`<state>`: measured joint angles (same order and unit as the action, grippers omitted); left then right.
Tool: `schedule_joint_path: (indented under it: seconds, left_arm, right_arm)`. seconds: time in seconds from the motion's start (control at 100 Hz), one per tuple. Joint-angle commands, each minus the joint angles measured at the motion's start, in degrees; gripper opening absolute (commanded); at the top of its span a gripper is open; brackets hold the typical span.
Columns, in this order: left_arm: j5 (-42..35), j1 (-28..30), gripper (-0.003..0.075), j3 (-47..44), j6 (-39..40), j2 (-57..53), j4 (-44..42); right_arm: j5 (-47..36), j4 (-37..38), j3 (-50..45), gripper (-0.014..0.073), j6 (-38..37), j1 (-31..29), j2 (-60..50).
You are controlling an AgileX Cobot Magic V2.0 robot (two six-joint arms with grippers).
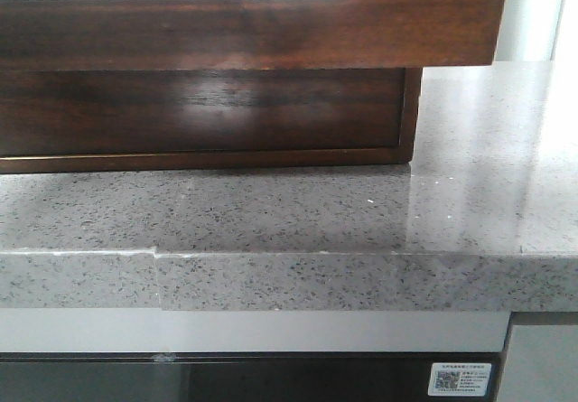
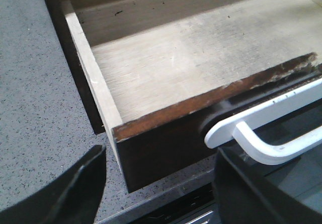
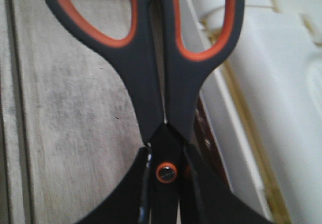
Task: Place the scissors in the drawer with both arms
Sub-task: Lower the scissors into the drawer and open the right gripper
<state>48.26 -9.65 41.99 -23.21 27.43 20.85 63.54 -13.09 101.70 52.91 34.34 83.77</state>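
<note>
The drawer (image 1: 253, 36) fills the top of the front view: a glossy dark brown front with a white round-cornered area along its top. In the left wrist view it stands pulled open, its pale wood floor (image 2: 191, 63) bare and a white handle (image 2: 261, 128) on its front. My left gripper (image 2: 161, 194) is open and empty, its fingers (image 2: 83, 183) either side of the drawer front's corner, by the handle's end. My right gripper (image 3: 166, 183) is shut on the scissors (image 3: 151, 83), black with orange-lined loops, gripped at the pivot above the drawer's floor (image 3: 70, 113). Neither gripper shows in the front view.
A grey speckled countertop (image 1: 271, 212) runs under the drawer and out to the right. A dark wood cabinet body (image 1: 199, 113) sits below the drawer front. A dark panel with a QR sticker (image 1: 461, 379) lies under the counter edge. A white surface (image 3: 282, 83) lies beside the drawer.
</note>
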Motion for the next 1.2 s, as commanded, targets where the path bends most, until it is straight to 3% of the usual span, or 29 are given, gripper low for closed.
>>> schedule_joint_path:
  seconds: [0.0, 0.25, 0.8, 0.89, 1.06, 1.19]
  left_arm:
    - [-4.0, -0.4, 0.0437, 1.8, 0.1, 0.7, 1.7]
    - [-4.0, -0.4, 0.0437, 1.8, 0.1, 0.7, 1.7]
    - [-4.2, -0.4, 0.0437, 1.8, 0.1, 0.7, 1.7]
    - [-4.2, -0.4, 0.0437, 1.8, 0.1, 0.7, 1.7]
    - [-4.2, -0.4, 0.0437, 1.8, 0.1, 0.7, 1.7]
    - [-4.2, -0.4, 0.0437, 1.8, 0.1, 0.7, 1.7]
  right_arm:
    - [-4.2, -0.5, 1.7, -0.0055, 2.4, 2.8, 0.3]
    - [-3.7, 6.9, 1.7, -0.0055, 2.1, 7.1, 7.3]
    - [-0.3, 14.1, 1.7, -0.0046, 0.6, 7.1, 10.4]
    - [0.1, 14.6, 1.7, 0.0002, 0.5, 7.1, 10.4]
    - [0.2, 14.6, 1.7, 0.019, 0.5, 7.1, 10.4]
    - [-0.1, 14.6, 1.7, 0.0231, -0.3, 7.1, 10.4]
